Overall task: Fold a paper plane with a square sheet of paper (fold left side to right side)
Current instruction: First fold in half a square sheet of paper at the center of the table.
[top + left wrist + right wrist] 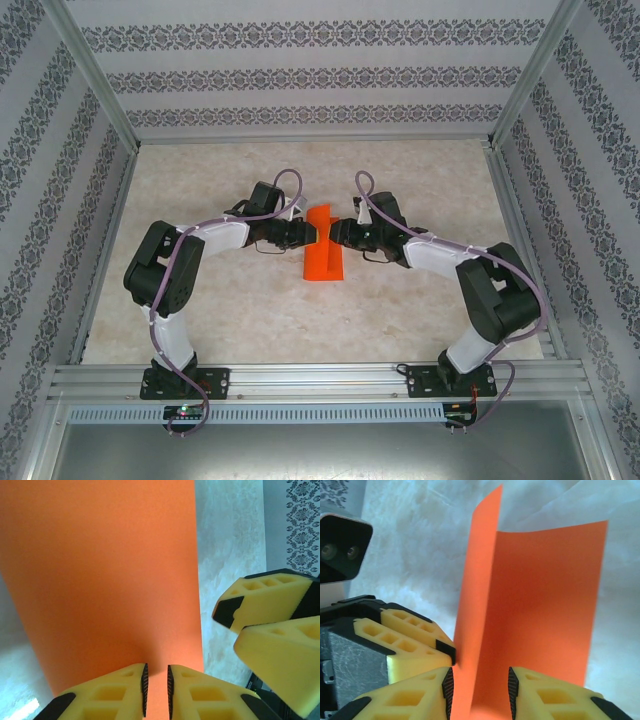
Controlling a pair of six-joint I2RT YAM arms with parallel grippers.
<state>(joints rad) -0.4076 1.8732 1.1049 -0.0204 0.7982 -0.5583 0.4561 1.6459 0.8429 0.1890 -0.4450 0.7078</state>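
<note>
The square sheet of paper [325, 258] is bright orange and lies mid-table as a narrow folded strip. One flap [480, 580] stands upright from the crease and the other half [550, 600] lies flat. My right gripper [480, 685] is open and straddles the upright flap without pinching it. My left gripper [156, 690] hovers over the paper [100, 580] with a narrow gap between its pads and nothing in it. Its fingertips [445, 650] touch the flap from the other side. The two grippers meet near the strip's middle.
The marbled tabletop [420, 180] surrounds the paper. Patterned walls [320, 75] and aluminium posts enclose it. A metal rail [320, 380] runs along the near edge by the arm bases. The right gripper's yellow fingers [270, 597] sit close to the paper's edge.
</note>
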